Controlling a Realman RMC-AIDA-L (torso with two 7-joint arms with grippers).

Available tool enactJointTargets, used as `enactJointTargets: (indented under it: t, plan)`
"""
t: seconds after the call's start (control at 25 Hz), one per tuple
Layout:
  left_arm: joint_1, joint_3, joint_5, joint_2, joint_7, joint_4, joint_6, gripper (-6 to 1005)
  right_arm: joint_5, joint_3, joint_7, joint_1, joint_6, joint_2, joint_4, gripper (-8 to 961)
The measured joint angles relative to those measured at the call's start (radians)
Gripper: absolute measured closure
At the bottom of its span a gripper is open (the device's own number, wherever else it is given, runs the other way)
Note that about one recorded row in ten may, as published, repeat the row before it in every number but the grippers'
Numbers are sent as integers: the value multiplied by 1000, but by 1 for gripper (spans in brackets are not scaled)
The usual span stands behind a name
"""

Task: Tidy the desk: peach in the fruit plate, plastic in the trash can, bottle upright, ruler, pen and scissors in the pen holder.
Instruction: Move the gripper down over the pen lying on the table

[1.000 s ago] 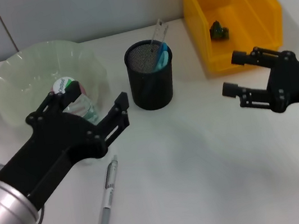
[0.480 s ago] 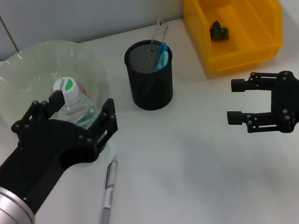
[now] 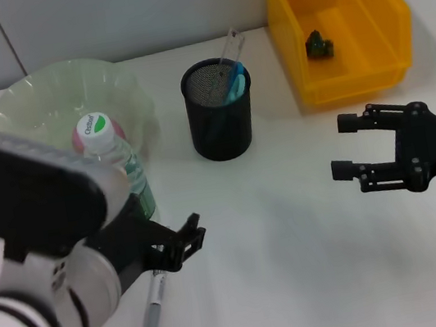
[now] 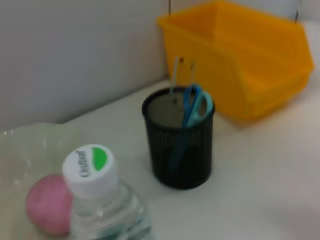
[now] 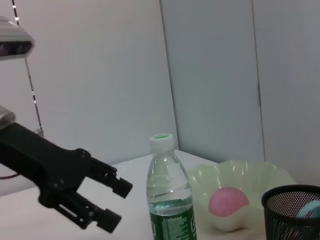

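Observation:
A clear bottle [image 3: 119, 167] with a green-and-white cap stands upright on the table at the front rim of the pale green fruit plate [image 3: 21, 99]. The pink peach [image 3: 79, 136] lies in that plate, behind the bottle. My left gripper [image 3: 183, 248] is open and empty, near the table's front left, over the upper end of the silver pen [image 3: 154, 310] lying on the table. The black mesh pen holder [image 3: 221, 117] holds the clear ruler [image 3: 231, 47] and blue scissors [image 3: 234, 82]. Dark plastic [image 3: 318, 45] lies in the yellow trash can [image 3: 354, 80]. My right gripper [image 3: 341, 146] hovers open at the right.
In the right wrist view the bottle [image 5: 170, 200] stands between the left gripper [image 5: 119, 204] and the plate [image 5: 260, 175] holding the peach [image 5: 228, 201]. The left wrist view shows the bottle cap [image 4: 90, 170], the pen holder [image 4: 182, 145] and the yellow can [image 4: 240, 65].
My left gripper has stayed open, moved lower and turned; the bottle now stands upright alone. The right gripper dropped slightly a second ago, then held still.

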Motion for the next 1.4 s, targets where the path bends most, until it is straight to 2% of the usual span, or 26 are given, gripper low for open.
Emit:
enactJointTargets:
  t: [0.04, 0.08, 0.12, 0.16, 0.28, 0.44, 0.84, 0.92, 1.04, 1.08, 1.12, 1.24, 1.32, 1.4]
  plan:
    - [0, 0, 0, 0, 0, 0, 0, 187, 0, 0, 0, 0, 0, 0, 1, 190]
    - [-2, -41, -18, -71, 106, -3, -90, 187, 0, 0, 0, 0, 1, 0, 2, 190]
    - [-2, -41, -18, -71, 106, -3, -90, 187, 0, 0, 0, 0, 1, 0, 2, 190]
    - [-36, -153, -215, -97, 241, -10, -149, 187, 1, 0, 0, -1, 1, 0, 2, 190]
    - [-63, -181, -277, -93, 251, -19, -170, 187, 1, 1, 0, -6, 2, 0, -2, 190]
    - [-136, -199, -283, -106, 237, -63, -242, 187, 2, 1, 0, -8, 3, 0, -4, 190]
    - [-191, -255, -350, -108, 230, -107, -265, 186, 2, 0, 0, -20, -8, 2, -23, 190]
    - [-221, -296, -400, -108, 229, -109, -321, 186, 2, 0, -3, -22, -2, 2, -20, 190]
    - [-227, -298, -401, -109, 225, -109, -331, 186, 2, 0, -4, -24, 0, 3, -22, 190]
    - [-260, -304, -400, -111, 185, -123, -367, 186, 2, 0, -4, -26, 1, 3, -23, 190]
    - [-260, -304, -400, -111, 185, -123, -367, 186, 2, 0, -4, -26, 1, 3, -23, 190]
    - [-284, -306, -400, -112, 148, -159, -371, 186, 2, 0, -6, -28, 5, 3, -21, 190]
    - [-326, -309, -396, -114, 79, -239, -365, 187, 2, 0, -7, -28, 8, 3, -19, 190]
    - [-344, -309, -395, -114, 50, -271, -364, 187, 1, 0, -7, -28, 15, 3, -19, 190]
